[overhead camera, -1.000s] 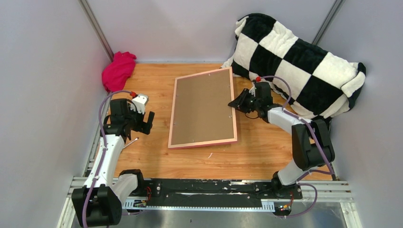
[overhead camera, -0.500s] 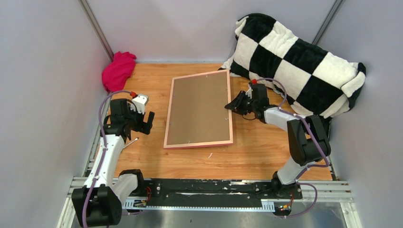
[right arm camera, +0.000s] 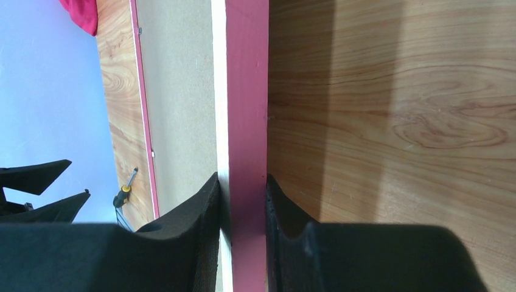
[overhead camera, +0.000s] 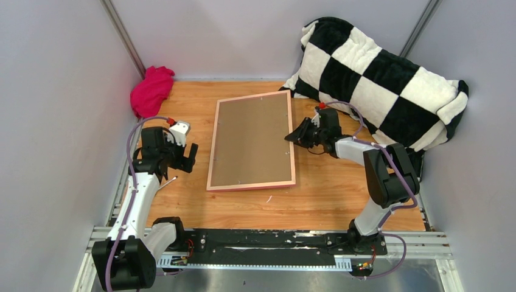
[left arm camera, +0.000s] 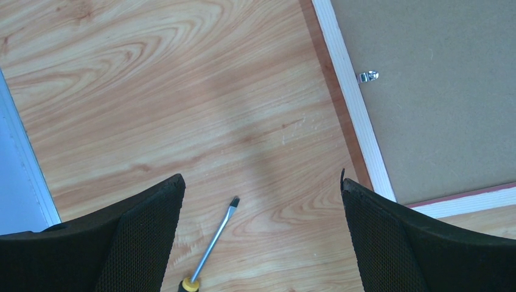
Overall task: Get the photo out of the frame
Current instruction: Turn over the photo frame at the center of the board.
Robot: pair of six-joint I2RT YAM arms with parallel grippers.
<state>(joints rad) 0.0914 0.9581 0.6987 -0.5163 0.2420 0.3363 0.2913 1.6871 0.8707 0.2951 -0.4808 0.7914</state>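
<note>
The frame (overhead camera: 251, 141) lies face down in the middle of the table, with its pink border and brown backing board up. The photo is hidden under the board. My right gripper (overhead camera: 292, 137) is shut on the frame's right edge; in the right wrist view its two pads clamp the pink border (right arm camera: 246, 121). My left gripper (overhead camera: 190, 157) is open and empty, hovering left of the frame's near left corner (left arm camera: 380, 176). A small metal clip (left arm camera: 367, 76) holds the board at the frame's left side.
A yellow-handled screwdriver (left arm camera: 210, 243) lies on the wood below my left gripper. A magenta cloth (overhead camera: 151, 90) sits at the back left corner. A large black-and-white checkered pillow (overhead camera: 380, 79) fills the back right, close behind my right arm.
My right gripper has slid the frame leftward and turned it straighter on the table. The left arm has not moved.
</note>
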